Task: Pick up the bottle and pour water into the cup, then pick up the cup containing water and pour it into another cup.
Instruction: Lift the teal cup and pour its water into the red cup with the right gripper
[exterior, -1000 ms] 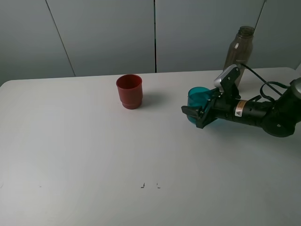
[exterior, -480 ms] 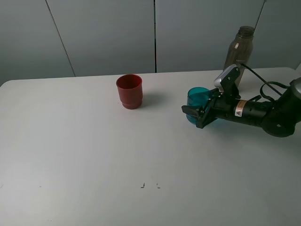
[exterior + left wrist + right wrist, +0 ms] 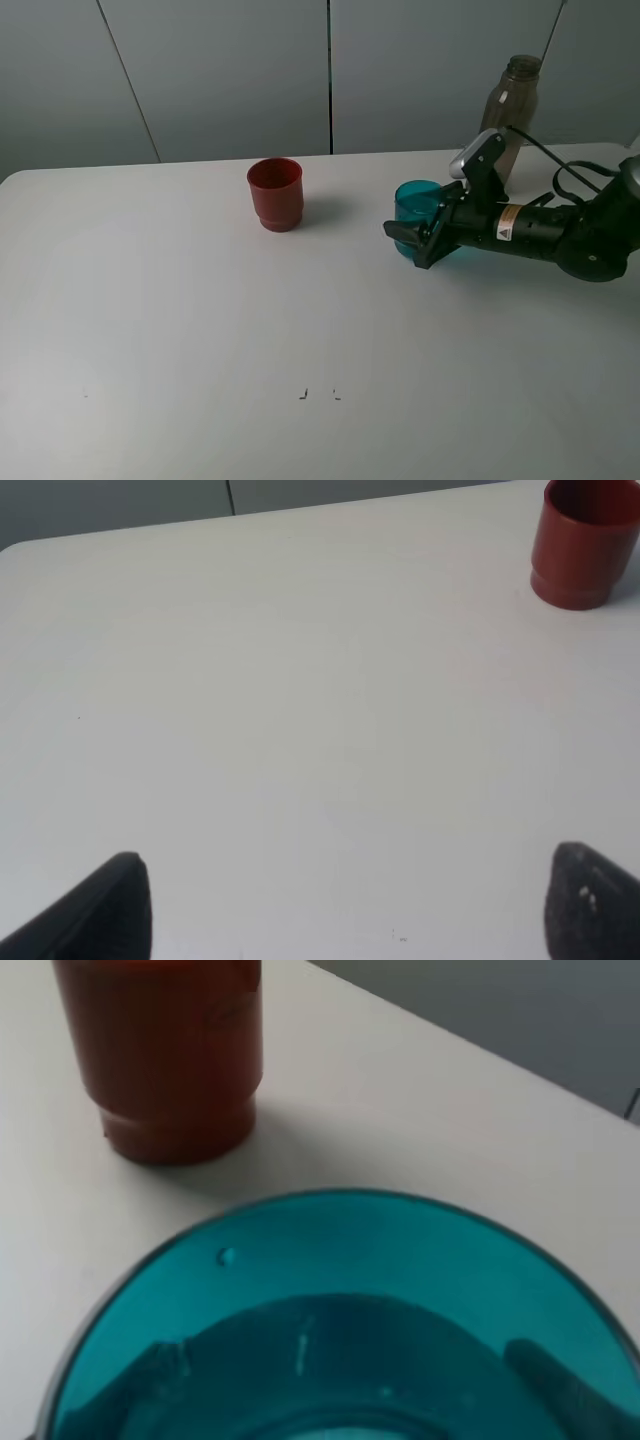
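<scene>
- High view: the red cup (image 3: pixel 275 193) stands upright on the white table (image 3: pixel 180 330), toward the back and a bit left of the middle.
- The blue cup (image 3: pixel 417 203) is upright too. It is to the right of the red cup and well apart from it.
- The right gripper (image 3: pixel 413 232) comes in low from the right side. Its fingers (image 3: pixel 402 236) hug the blue cup and grip it tight.
- The gripper hides the bottom of the blue cup, so I cannot tell if the cup touches the table.
- The bottle (image 3: pixel 510 105) stands upright at the back right of the table, behind the right arm (image 3: pixel 545 232). Nothing holds it.
- A black cable (image 3: pixel 560 185) loops beside the arm.
- Left wrist view: the left gripper (image 3: pixel 350 910) is let go. Its two dark fingertips (image 3: pixel 105 910) are spread wide, with only bare table (image 3: pixel 300 730) between them.
- The red cup (image 3: pixel 580 550) stands on the table, well away from these fingertips.
- Right wrist view: the camera looks down into the blue cup (image 3: pixel 330 1250), which is very close.
- Dark fingers (image 3: pixel 150 1380) show through the see-through wall, one on each side of the cup, pressed against it.
- A small drop (image 3: pixel 228 1256) sits on the inner wall. The cup looks darker lower down, but I cannot tell how full it is.
- The red cup (image 3: pixel 165 1060) stands on the table past the blue cup, not touching it.
</scene>
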`<state>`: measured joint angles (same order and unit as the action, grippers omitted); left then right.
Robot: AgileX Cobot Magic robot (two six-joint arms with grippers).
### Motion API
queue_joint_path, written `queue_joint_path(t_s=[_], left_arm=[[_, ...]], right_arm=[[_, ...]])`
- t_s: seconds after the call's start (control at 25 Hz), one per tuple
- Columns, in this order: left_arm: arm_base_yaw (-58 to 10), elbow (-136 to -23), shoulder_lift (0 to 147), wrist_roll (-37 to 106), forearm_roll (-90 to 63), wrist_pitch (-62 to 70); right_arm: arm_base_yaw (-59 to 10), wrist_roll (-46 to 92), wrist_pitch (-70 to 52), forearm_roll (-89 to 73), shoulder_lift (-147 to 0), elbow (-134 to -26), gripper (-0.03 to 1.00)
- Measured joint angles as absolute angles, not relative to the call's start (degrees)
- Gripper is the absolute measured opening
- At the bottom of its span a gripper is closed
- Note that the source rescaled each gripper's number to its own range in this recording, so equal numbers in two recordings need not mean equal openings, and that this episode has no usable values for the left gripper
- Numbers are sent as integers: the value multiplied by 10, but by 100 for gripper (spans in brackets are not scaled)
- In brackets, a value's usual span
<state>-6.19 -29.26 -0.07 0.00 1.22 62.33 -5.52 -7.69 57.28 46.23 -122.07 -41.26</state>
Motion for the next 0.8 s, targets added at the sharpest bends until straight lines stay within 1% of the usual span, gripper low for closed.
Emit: queue_joint_path(t_s=[0.24,0.4,0.6,0.8], left_arm=[[-62,-293,-1,0,12,623],[-62,-293,-1,0,12,623],[-62,-293,-1,0,12,623],[-62,-293,-1,0,12,623]], right_arm=[[-56,-121,558,457,-1160,-412,5],[-62,-150,517,457,-1131,-415,5],[-97,-167,444,457,-1118,-453,5],[-125,-226,398,454,-1118,-518,5]])
